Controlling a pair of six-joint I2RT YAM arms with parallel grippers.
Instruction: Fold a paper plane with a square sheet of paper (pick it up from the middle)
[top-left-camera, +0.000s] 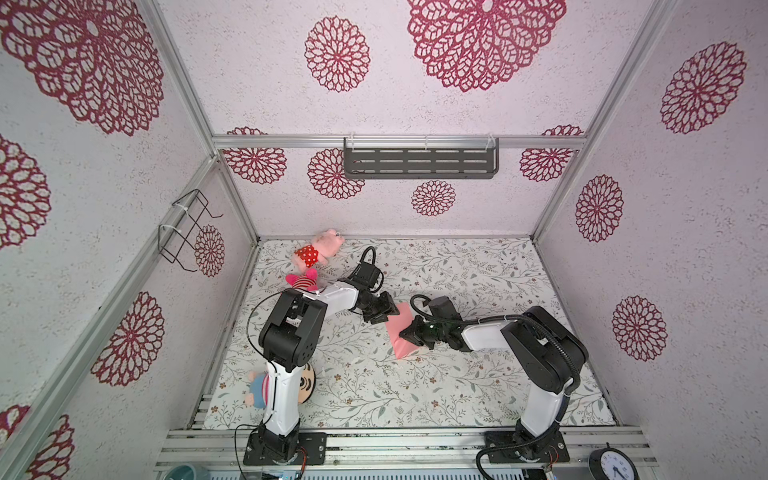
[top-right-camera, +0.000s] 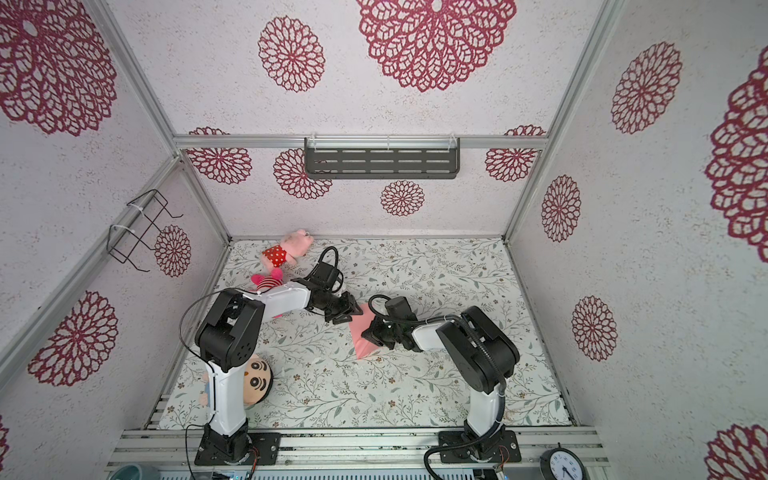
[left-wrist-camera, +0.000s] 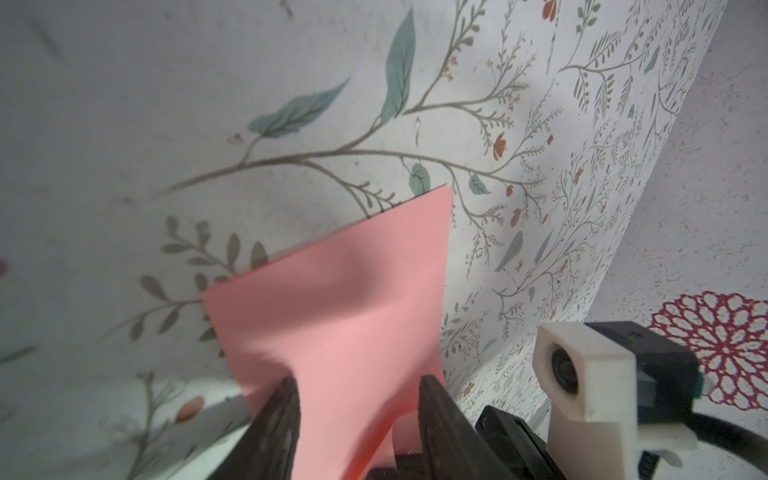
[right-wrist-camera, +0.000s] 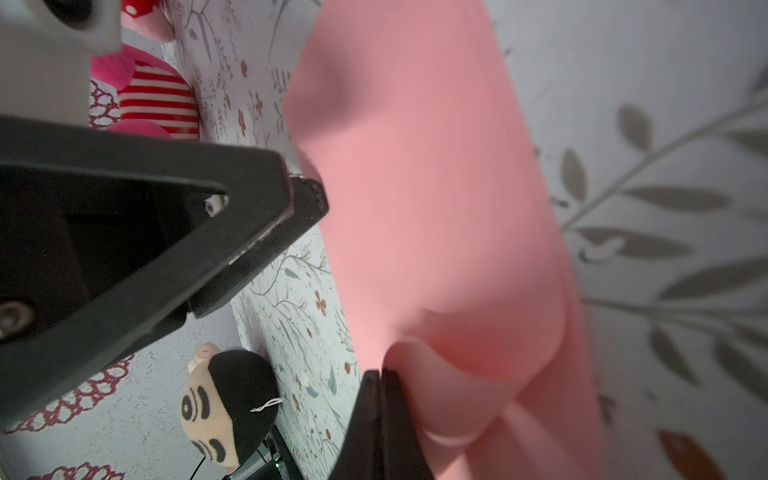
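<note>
Now mid-fold: my right fingers (right-wrist-camera: 380, 399) pinch the paper (top-left-camera: 402, 336); left fingers (left-wrist-camera: 357, 399) half-spread around its edge. Next: crease it flat on the bench (top-left-camera: 478, 386).

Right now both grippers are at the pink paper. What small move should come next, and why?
Probably work the fold with the right gripper, keeping the left as it is at the pink paper. Its jaws stand open with the sheet running between them, while the right gripper is shut on a bulging fold, so that is the side to work.
</note>
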